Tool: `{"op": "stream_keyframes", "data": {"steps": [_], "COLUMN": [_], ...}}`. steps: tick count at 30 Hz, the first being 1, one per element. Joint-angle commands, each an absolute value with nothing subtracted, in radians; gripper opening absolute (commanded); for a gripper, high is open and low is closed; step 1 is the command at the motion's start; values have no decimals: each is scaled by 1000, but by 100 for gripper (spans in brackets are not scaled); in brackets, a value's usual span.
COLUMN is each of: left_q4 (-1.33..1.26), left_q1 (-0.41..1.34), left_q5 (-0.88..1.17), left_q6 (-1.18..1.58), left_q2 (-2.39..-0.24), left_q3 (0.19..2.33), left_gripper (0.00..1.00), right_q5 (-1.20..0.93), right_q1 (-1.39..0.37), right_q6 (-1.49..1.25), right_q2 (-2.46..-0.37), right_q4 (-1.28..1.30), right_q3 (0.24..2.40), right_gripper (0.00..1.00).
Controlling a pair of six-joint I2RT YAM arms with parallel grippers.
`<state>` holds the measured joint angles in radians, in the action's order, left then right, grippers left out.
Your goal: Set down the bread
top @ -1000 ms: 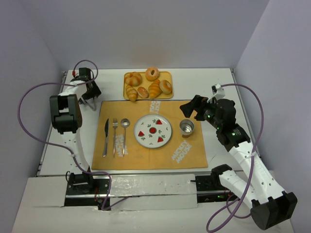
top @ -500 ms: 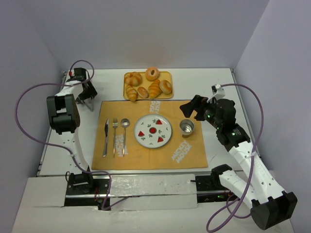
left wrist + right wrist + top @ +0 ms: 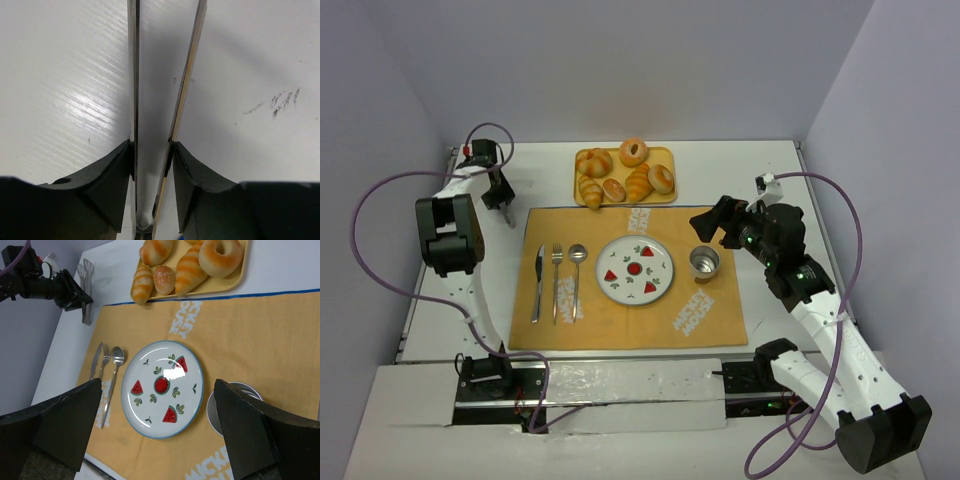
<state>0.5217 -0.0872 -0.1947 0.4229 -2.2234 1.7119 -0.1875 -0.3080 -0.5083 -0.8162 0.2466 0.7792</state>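
Top external view: the bread, a croissant, lies on the tray beyond the plate. It is untouched, and it sits between a bun and a doughnut. Another croissant lies at the tray's left end.

The left gripper is well to the far left of the plate, off the mat, over bare table. Its wrist view shows the fingers part open, with the two arms of a pair of metal tongs gripped between them.

The right gripper hovers just right of the plate, above the cup. In its wrist view the jaws stand wide apart and empty. The plate shows between them, with the knife, fork and spoon lined up left of the plate.
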Motion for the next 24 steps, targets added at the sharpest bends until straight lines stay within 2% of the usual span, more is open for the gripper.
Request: {"op": "stream_keyframes", "data": {"steps": [1,7,10,12,24], "left_q4": [515,518,523,523,538], "left_q1": [-83,-68,-60,-55,-17], "left_q5": [-144,-175,-193,-206,-241], "left_q6": [440,449,456,460,471], "left_q2": [-2175,-2096,-2045,-2007,-1832], "left_q3": [1684,1658,1643,1623,1551], "left_gripper": [46,50,60,62,59], "right_q5": [-199,-199,-201,-201,-210], "right_q1": [-314,-314,-314,-314,-314], "right_q6": [-514,-509,-511,-509,-506], "right_q2": [-811,-804,-799,-795,-778], "right_q4": [201,212,216,222,244], "right_q3": [779,787,790,795,816], "right_gripper": [100,100,100,100,100]}}
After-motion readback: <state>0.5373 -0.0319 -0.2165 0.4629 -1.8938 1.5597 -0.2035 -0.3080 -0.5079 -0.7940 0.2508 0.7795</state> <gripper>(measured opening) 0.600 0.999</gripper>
